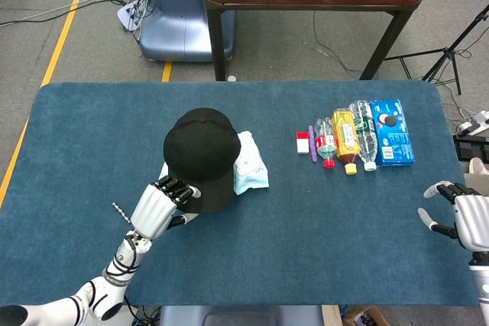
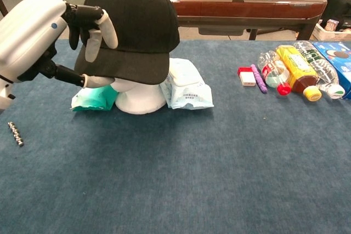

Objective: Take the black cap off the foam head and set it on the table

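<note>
On blue table: one black cap pinched by left robot hand, three bottles, right robot hand spread, unladen.

Wipes pack beside foam head

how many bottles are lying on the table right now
3, side by side right of the cap: red-capped clear bottle, yellow tea bottle, white-capped clear bottle beside the blue box. None appear hidden.
</note>
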Motion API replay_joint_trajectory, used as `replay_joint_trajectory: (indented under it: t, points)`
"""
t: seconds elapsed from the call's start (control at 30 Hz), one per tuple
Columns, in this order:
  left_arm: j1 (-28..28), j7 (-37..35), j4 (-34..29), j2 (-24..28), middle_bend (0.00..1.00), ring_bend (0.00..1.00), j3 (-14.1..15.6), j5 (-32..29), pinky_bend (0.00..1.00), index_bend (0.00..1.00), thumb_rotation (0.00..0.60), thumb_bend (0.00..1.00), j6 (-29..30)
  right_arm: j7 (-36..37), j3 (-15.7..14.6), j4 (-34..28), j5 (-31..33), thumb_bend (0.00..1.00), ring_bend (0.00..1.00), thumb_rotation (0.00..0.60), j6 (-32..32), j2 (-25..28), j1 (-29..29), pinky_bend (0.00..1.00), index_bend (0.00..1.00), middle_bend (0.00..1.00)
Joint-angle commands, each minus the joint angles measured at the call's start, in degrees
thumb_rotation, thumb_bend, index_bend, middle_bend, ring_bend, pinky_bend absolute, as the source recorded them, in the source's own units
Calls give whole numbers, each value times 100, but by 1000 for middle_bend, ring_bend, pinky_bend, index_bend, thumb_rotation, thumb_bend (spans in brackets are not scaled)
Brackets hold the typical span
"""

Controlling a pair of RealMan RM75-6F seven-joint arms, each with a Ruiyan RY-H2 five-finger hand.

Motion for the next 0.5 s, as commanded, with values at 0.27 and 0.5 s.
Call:
replay_joint_trajectory:
  t: [0.27, 0.5]
  points:
    - [-21, -8, 22, 29, 727, 575, 81, 15, 624, 511, 600, 242, 44, -16, 0, -10, 8, 270, 410, 600, -10, 2, 2, 480, 487, 456]
    - [-28, -23, 9, 53, 731, 580, 113, 4, 626, 516, 600, 379, 67, -22, 0, -9, 16, 270, 410, 600, -24, 4, 6, 480, 487, 455]
